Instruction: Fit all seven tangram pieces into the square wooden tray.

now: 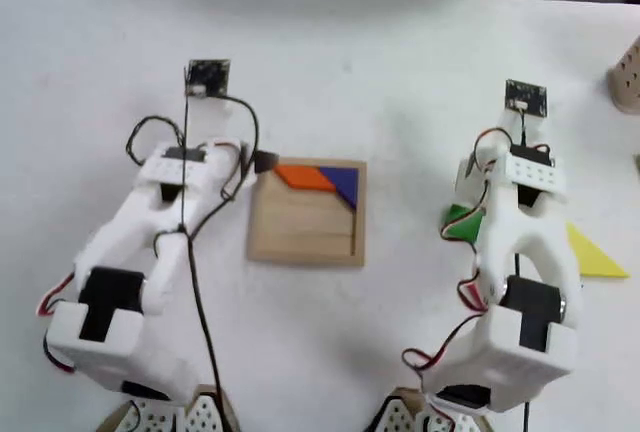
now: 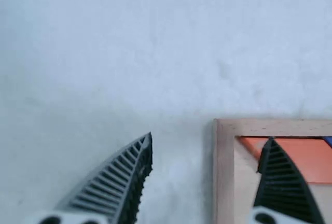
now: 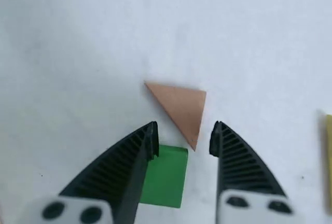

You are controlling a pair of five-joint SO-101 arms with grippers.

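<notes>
**Two pieces in the tray, five left to place**

Both grippers are empty with their jaws apart. The right gripper (image 3: 185, 125) hangs low over the table at a moderate gap. One corner of a tan triangle (image 3: 181, 107) points in between its fingers. A green piece (image 3: 167, 175) lies under one finger, close against that corner; I cannot tell whether the two touch. The left gripper (image 2: 209, 138) is spread wider and straddles the left wall of the square wooden tray (image 1: 300, 242) near its upper left corner. One finger is over bare table (image 1: 380, 52) and the other over the orange piece (image 1: 305, 177).

By my judgement the task is at an early stage. The orange piece and a blue piece (image 1: 343, 184) sit side by side along the tray's upper edge at frame centre, and the lower part of the tray is bare wood. In the high view the green piece peeks out from the right arm at right of centre. A yellow triangle (image 1: 597, 255) lies farther right, well apart from the tray. That makes five pieces; the remaining two I cannot place.

The left finger over the tray's upper left corner could block a piece coming in there. The green piece crowding the tan one could be nudged in a pick. A pale perforated block (image 1: 628, 77) stands at the upper right edge, clear of the work.
</notes>
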